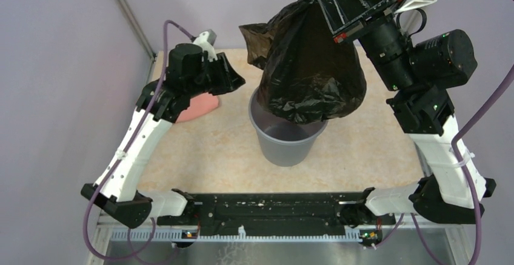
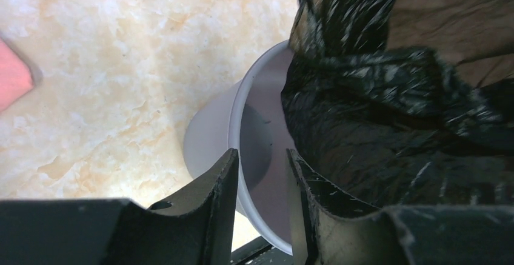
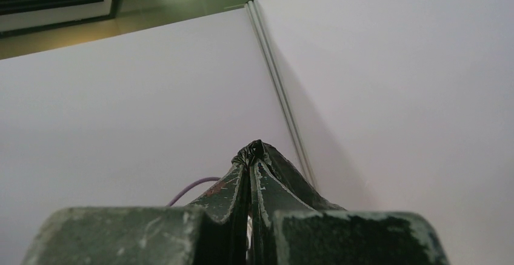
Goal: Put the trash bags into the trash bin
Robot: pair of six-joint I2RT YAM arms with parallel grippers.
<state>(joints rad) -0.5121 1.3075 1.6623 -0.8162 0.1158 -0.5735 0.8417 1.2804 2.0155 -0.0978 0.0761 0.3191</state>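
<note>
The trash bin (image 1: 285,147) stands on the tabletop (image 1: 212,150), which is pale and marbled with cream and peach. It is a smooth, matte grey plastic bucket, round and slightly tapered toward its base. Straight above it hangs the trash bag (image 1: 312,71), thin glossy black film, heavily crinkled and brownish where light passes through. The bag forms a cone, pinched at the top and ballooning downward. Its rounded bottom sits at the bin's mouth and hides the far rim.

The right gripper (image 3: 254,150) is high above the bin, clamped tight on the bag's peak, with a tuft of wrinkled plastic poking out between its scuffed black fingers. The left gripper (image 2: 260,156) hovers just left of the bin's rim, its jaws a narrow gap apart and holding nothing. Further left of the bin lies a salmon-pink cloth (image 1: 200,106), soft and folded.
</note>
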